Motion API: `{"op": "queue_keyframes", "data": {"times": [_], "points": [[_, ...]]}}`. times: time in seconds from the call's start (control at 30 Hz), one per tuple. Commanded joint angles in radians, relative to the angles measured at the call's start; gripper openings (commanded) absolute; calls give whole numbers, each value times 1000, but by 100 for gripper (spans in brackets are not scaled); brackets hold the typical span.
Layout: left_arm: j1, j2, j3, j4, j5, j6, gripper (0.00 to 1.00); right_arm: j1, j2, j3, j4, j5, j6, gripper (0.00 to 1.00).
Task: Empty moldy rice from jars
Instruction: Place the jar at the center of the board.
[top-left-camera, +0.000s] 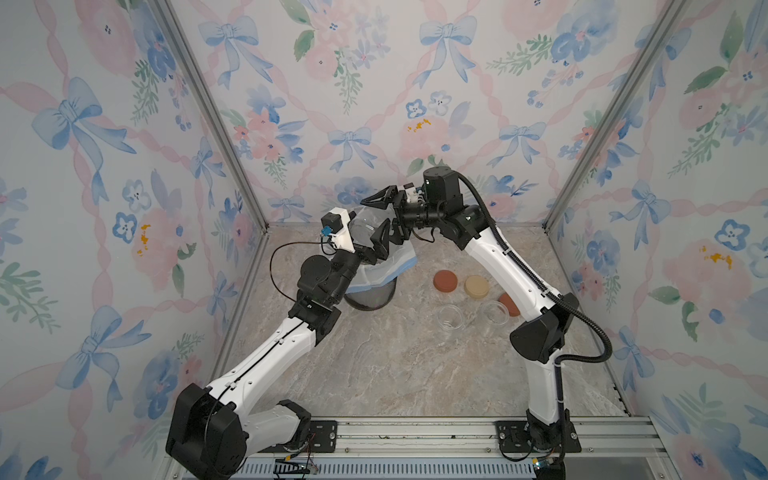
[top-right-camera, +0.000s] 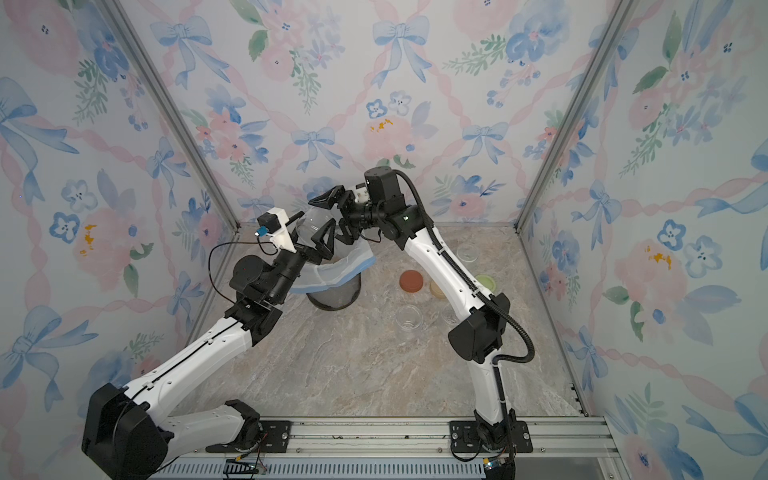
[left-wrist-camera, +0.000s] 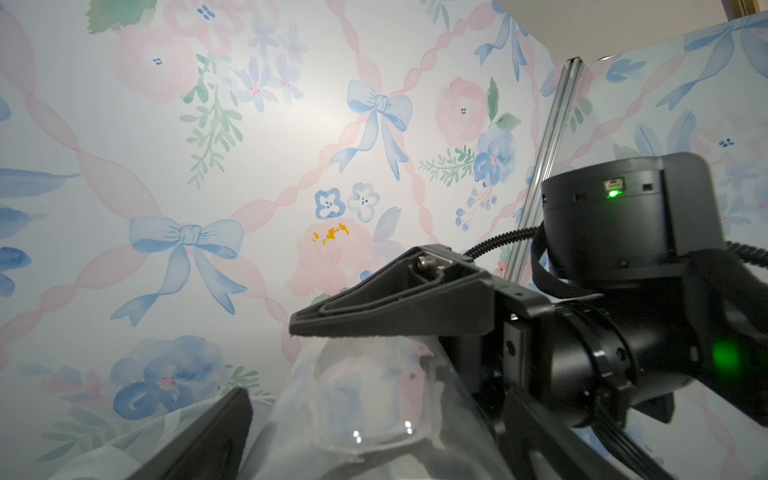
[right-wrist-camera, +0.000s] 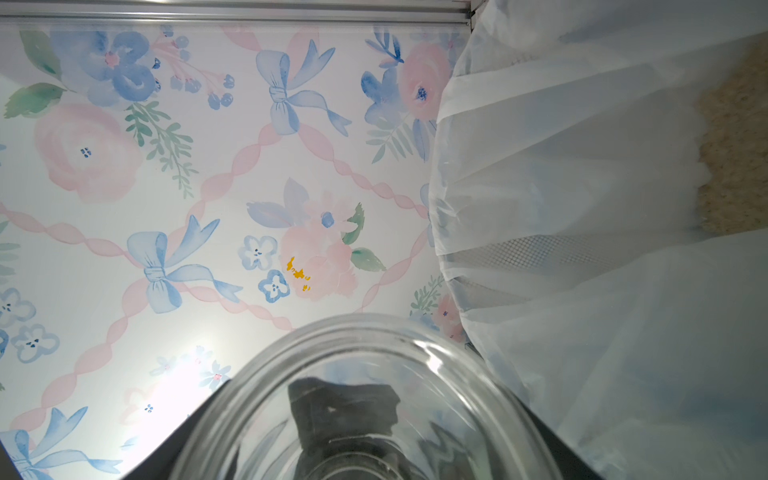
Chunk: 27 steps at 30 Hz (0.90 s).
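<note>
A clear, lidless jar (top-left-camera: 363, 224) hangs on its side above the bin (top-left-camera: 370, 297), and looks empty inside. My right gripper (top-left-camera: 388, 218) is shut on it, one finger over it and one under. In the right wrist view the jar's rim (right-wrist-camera: 365, 332) fills the space between the dark fingers (right-wrist-camera: 199, 428). My left gripper (top-left-camera: 368, 241) stands open around the same jar (left-wrist-camera: 365, 403), its finger (left-wrist-camera: 216, 432) a little apart from the glass. Moldy rice (right-wrist-camera: 731, 145) lies tan and grainy inside the bin's white liner (right-wrist-camera: 582, 208).
Two empty jars (top-left-camera: 451, 318) (top-left-camera: 496, 311) stand on the marble table right of the bin, a third jar (top-right-camera: 467, 251) farther back. A rust-red lid (top-left-camera: 448, 281), a beige lid (top-left-camera: 477, 286), another rust-red lid (top-left-camera: 509, 303) and a pale green lid (top-right-camera: 486, 282) lie beside them.
</note>
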Motion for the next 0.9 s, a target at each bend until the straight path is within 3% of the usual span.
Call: {"op": "queue_keyframes", "data": {"times": [0.0,0.27,0.5,0.87], "points": [[-5,-65,-28,0,16,-26,98,-30,-21,49,5,6,-52,0],[-5,-198,-69,-132,17,-21,98,-44,-35,57,-50,31,-136,0],[-4,-307,-38,-395,47,-15,98,-26,-81,45,-195,88,-371,0],[-3,-492,-38,-714,133,-60,98,108,-325,-278,-186,352,-705,0]]}}
